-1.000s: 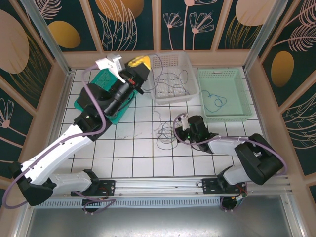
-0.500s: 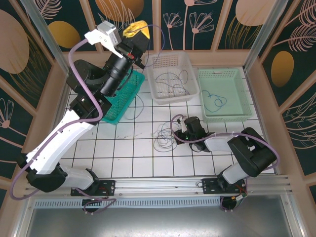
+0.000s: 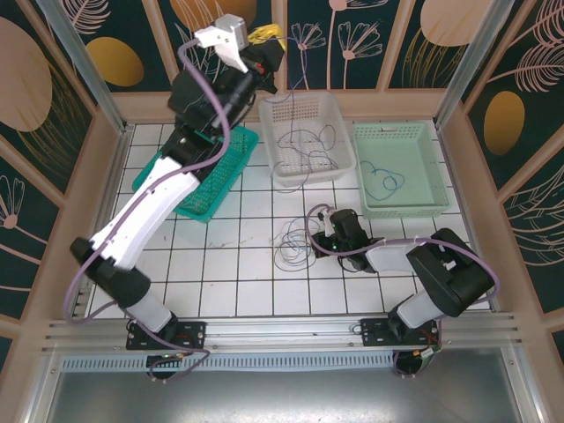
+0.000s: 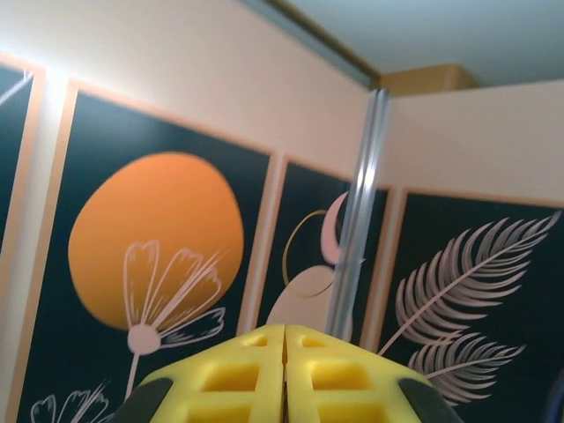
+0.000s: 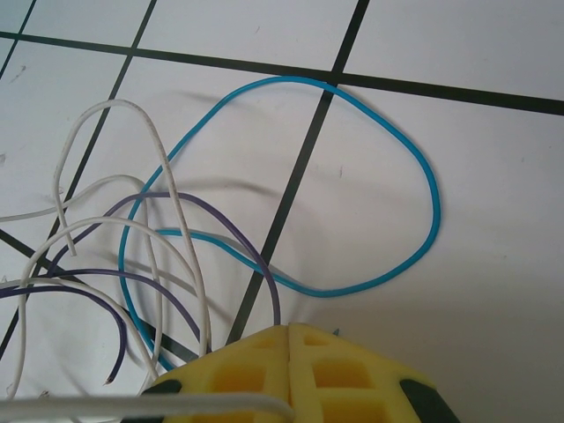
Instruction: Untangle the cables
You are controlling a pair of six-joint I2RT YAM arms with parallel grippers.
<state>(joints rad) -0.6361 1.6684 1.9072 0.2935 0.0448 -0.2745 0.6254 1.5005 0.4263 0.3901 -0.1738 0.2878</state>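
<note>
A tangle of thin cables [image 3: 295, 245] lies on the white tiled table. In the right wrist view it shows a blue loop [image 5: 432, 194], white strands [image 5: 176, 211] and a dark purple cable [image 5: 256, 256]. My right gripper [image 3: 322, 234] [image 5: 290, 330] is low on the table beside the tangle, shut, and the purple cable runs into the seam between its yellow pads. My left gripper [image 3: 267, 35] [image 4: 285, 330] is raised high against the back wall, shut. A thin cable [image 3: 300, 70] hangs from it toward the white basket [image 3: 338, 119].
The white basket holds more loose wires [image 3: 308, 141]. A pale green basket [image 3: 434, 167] at the right holds a blue cable [image 3: 384, 181]. A teal basket [image 3: 207, 189] sits at the left under the left arm. Patterned walls enclose the table.
The left arm has risen from over the teal basket up to the back wall, drawing the thin cable with it. The right gripper has stayed beside the tangle.
</note>
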